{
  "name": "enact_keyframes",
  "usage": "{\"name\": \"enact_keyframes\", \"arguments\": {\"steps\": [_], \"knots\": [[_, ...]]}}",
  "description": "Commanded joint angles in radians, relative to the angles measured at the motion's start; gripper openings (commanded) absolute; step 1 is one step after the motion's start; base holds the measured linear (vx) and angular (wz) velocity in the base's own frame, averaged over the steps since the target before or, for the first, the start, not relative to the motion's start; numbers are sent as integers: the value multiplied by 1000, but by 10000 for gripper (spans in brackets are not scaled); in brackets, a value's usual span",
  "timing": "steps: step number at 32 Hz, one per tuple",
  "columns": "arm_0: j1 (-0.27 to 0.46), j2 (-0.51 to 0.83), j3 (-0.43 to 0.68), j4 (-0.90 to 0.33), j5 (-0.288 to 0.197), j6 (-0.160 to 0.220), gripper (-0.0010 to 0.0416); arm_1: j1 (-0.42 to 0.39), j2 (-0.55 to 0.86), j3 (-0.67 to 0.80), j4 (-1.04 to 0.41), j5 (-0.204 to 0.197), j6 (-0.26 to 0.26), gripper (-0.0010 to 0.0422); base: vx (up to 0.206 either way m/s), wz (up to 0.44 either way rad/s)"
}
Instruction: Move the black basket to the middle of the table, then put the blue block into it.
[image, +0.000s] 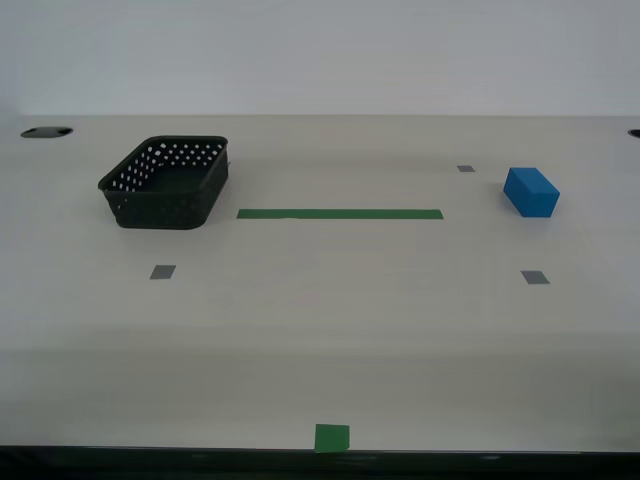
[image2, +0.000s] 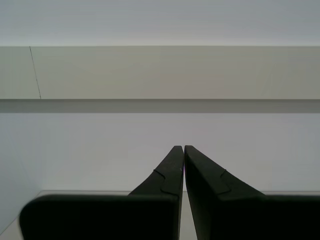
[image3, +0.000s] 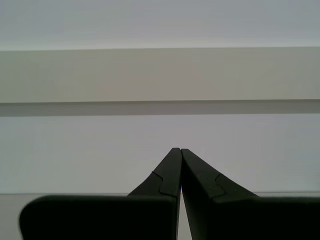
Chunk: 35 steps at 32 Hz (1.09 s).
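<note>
**Basket and block wait apart, both grippers closed and empty**

The black basket (image: 165, 182) sits on the surface (image: 320, 330) toward the exterior view's left, beside a green tape strip (image: 339, 213). The blue block (image: 531, 191) lies well apart, toward the right. My first gripper (image3: 179, 150) and second gripper (image2: 183, 148) have jaws pressed together, holding nothing. The basket looks light and stiff; its rim seems the best hold.

Ext cam faces table (image: 320, 330) from its near edge, wide; both wrist cams face wall, sharing no objects.
</note>
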<state>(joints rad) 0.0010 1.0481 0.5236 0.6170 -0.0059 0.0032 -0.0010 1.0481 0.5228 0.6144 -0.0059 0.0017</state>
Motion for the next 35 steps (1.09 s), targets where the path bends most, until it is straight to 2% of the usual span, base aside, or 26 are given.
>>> {"name": "enact_keyframes", "arguments": {"steps": [1, 13, 16, 21, 22, 25, 31, 35], "knots": [[0, 0, 1, 3, 0, 0, 1, 0, 0, 0, 3, -1, -1, 0, 0, 0], [0, 0, 1, 4, 0, -2, 1, 0, 0, 1, 3, -1, -3, 0, 0, 0], [0, 0, 16, -30, 0, -1, 1, 0, -1, 10, -19, -1, -30, 0, 0, 0], [0, 0, 132, -286, 0, -12, 1, -1, 0, 129, -330, -1, -35, 0, 0, 0], [0, 1, 181, -390, 0, -18, 0, -1, 2, 187, -460, -1, -25, 0, 0, 0], [0, 4, 287, -587, 0, -31, 1, -1, 12, 309, -673, -2, -8, 0, 0, 0], [0, 4, 438, -881, 0, -31, 0, -1, 79, 558, -1033, -2, 2, 0, 0, 0], [0, 4, 496, -1011, 0, -30, 0, -2, 168, 705, -1262, -2, 3, 0, 0, 0]]}}
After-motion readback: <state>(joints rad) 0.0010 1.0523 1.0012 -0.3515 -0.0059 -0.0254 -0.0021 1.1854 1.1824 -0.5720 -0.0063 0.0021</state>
